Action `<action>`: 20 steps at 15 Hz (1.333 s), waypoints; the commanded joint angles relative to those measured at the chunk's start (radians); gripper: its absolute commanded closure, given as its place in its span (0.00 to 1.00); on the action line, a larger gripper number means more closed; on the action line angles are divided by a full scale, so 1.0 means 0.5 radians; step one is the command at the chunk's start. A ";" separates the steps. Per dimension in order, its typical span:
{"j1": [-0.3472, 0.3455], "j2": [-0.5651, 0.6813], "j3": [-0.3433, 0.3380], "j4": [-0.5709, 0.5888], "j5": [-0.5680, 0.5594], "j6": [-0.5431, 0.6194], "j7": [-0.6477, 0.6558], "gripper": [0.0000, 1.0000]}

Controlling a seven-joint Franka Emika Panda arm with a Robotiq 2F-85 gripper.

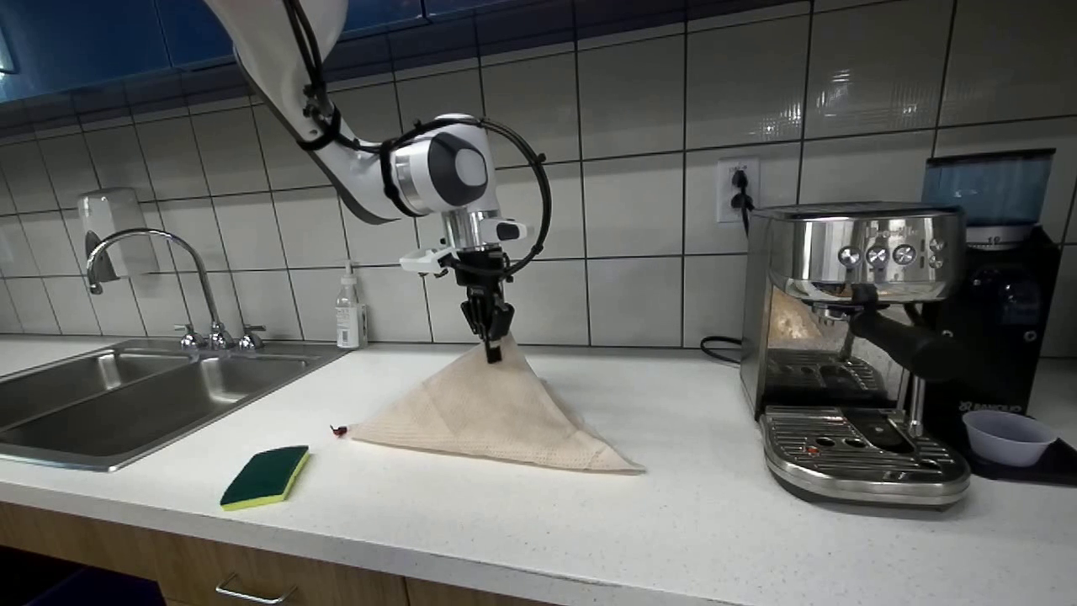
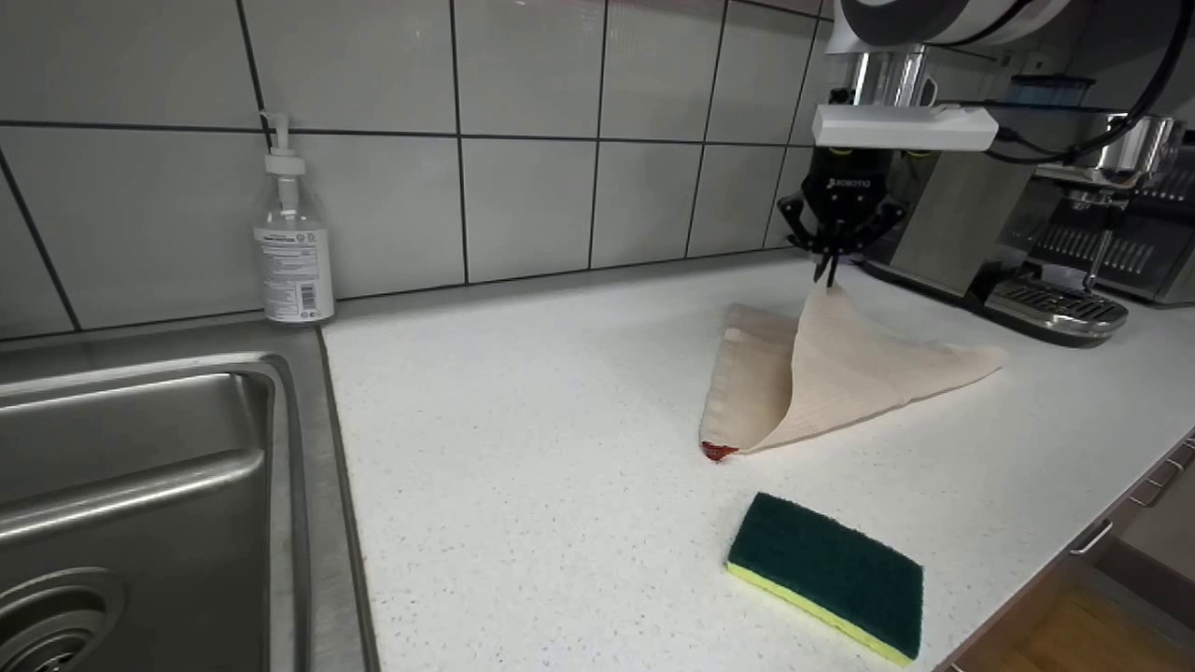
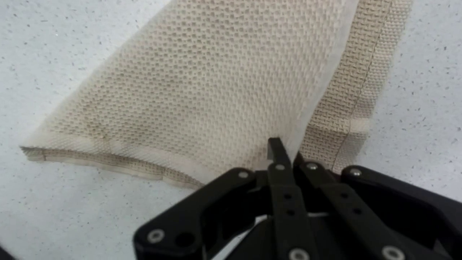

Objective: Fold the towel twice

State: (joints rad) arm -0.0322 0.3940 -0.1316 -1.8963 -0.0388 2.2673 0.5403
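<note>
The beige towel (image 1: 488,417) rises from the counter in a tent-like peak, with my gripper (image 1: 495,353) shut on a pinch of it at the top. In an exterior view the lifted layer of the towel (image 2: 868,364) leans over a lower layer that lies flat, and a red tag (image 2: 718,451) marks one corner. The wrist view shows the towel (image 3: 216,79) gathered at the gripper (image 3: 290,157), its raised edge running up between the fingers. Part of the lower layer shows at the right there; the rest is covered.
A green-and-yellow sponge (image 1: 266,476) lies near the counter's front edge. The sink (image 1: 168,387) is set into the counter, with a soap bottle (image 2: 293,233) by its corner. A coffee machine (image 1: 858,353) and a white bowl (image 1: 1008,436) stand beyond the towel. A tiled wall (image 1: 635,210) runs behind.
</note>
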 commanded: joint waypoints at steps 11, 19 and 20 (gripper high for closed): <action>0.054 0.226 -0.024 0.380 0.017 -0.198 0.046 1.00; 0.069 0.306 -0.031 0.488 0.010 -0.259 0.061 1.00; 0.071 0.314 -0.033 0.497 0.007 -0.264 0.062 1.00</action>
State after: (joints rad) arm -0.0114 0.5256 -0.1318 -1.7003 -0.0386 2.1844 0.5493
